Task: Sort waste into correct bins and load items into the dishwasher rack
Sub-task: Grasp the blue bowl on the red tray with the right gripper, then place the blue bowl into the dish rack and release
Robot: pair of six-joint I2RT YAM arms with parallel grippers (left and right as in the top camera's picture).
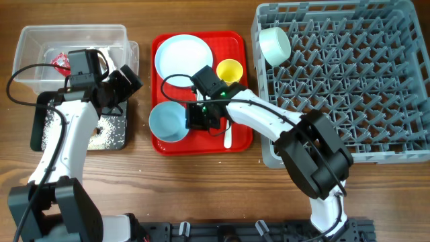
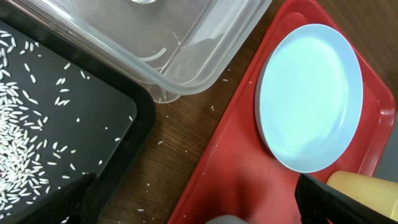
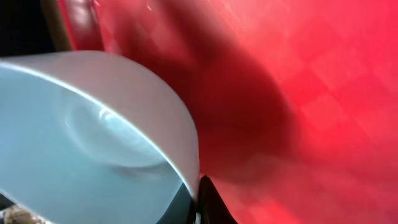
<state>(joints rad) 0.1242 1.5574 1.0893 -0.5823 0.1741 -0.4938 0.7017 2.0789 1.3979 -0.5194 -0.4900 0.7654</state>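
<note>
My right gripper point(image 1: 195, 118) is shut on the rim of a pale blue bowl point(image 1: 166, 122) on the red tray; in the right wrist view the rim point(image 3: 81, 137) is pinched between my fingers point(image 3: 198, 199). My left gripper point(image 1: 125, 83) is open and empty, between the black tray point(image 1: 35, 128) and the red tray; in the left wrist view it point(image 2: 199, 208) hovers over wood and the tray edge. The pale blue plate point(image 1: 183, 56) point(image 2: 311, 99), yellow cup point(image 1: 229, 70) and white spoon point(image 1: 227, 138) lie on the red tray. A second bowl point(image 1: 274, 44) lies in the grey rack point(image 1: 349, 87).
The clear tub point(image 1: 74, 37) point(image 2: 155, 43) at the back left holds a red wrapper point(image 1: 62, 62). The black tray point(image 2: 93, 118) holds loose rice point(image 1: 54, 124) point(image 2: 18, 155). A few grains lie on the wood beside it. The red tray point(image 1: 238, 47) point(image 2: 249, 180) point(image 3: 311, 93) sits between the bins and the rack.
</note>
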